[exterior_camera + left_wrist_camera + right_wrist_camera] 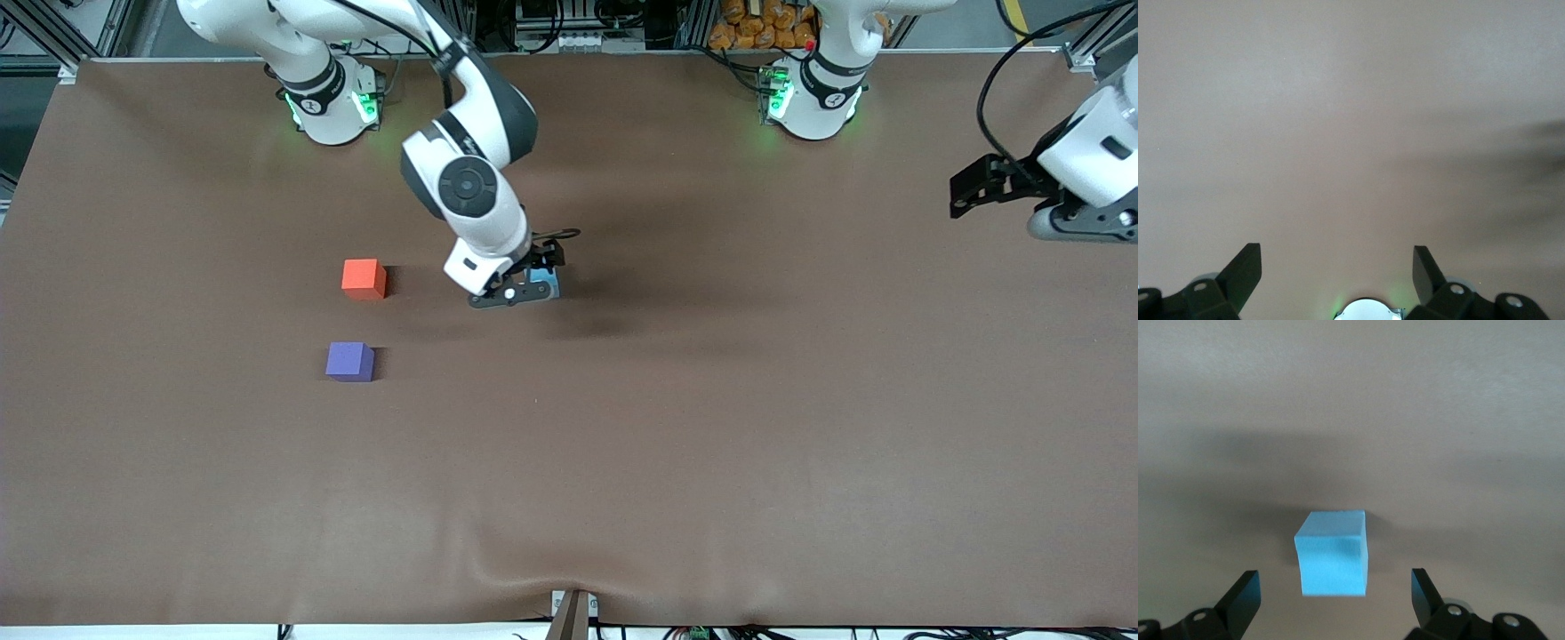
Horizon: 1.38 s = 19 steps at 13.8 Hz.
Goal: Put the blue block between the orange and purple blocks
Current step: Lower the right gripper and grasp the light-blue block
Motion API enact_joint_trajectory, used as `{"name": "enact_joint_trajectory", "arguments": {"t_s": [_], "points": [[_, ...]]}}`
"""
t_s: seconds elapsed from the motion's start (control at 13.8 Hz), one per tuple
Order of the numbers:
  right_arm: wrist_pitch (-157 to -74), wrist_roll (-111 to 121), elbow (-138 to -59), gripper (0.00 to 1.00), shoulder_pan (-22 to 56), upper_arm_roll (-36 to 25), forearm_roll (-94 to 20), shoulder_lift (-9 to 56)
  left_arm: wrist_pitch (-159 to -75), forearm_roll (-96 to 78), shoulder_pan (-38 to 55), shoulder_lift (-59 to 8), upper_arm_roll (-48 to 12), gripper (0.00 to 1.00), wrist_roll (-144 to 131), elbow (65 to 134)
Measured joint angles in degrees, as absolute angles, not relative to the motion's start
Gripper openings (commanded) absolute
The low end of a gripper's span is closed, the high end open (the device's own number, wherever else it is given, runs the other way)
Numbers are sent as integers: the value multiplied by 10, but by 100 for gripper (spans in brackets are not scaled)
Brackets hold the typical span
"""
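Front view shows the right gripper [532,286] well above the middle of the brown worktop [711,427], its fingers spread apart above the blue block [549,285], which sits on the worktop and is mostly hidden by the gripper. Right wrist view confirms this: the blue block [1333,552] rests on the worktop well below the two open fingertips [1245,593], so neither touches it. The orange block [364,278] lies toward the right arm's end of the worktop, well apart from the blue block. The purple block [349,362] sits nearer the front camera than the orange one, with bare worktop between them. The left gripper [987,187] waits raised at the left arm's end of the worktop, fingers [1245,270] apart and holding nothing.
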<state>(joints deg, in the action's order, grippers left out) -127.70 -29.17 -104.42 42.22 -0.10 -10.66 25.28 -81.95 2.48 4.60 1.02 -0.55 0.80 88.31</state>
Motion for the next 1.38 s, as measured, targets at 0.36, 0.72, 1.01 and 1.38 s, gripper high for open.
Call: {"name": "enact_joint_trajectory", "arguments": {"t_s": [0.36, 0.72, 1.01, 1.38], "points": [[-1329, -318, -1074, 100, 444, -2, -107, 287, -804, 25, 27, 25, -6, 100, 23, 880], [-1340, -322, -1074, 100, 449, -3, -107, 292, -803, 25, 26, 25, -14, 100, 23, 881], [-1345, -324, -1075, 100, 459, -3, -107, 300, -803, 24, 26, 25, -17, 100, 23, 880], [-1355, -336, -1075, 33, 473, -3, -107, 312, -803, 24, 26, 26, -17, 100, 23, 879]]}}
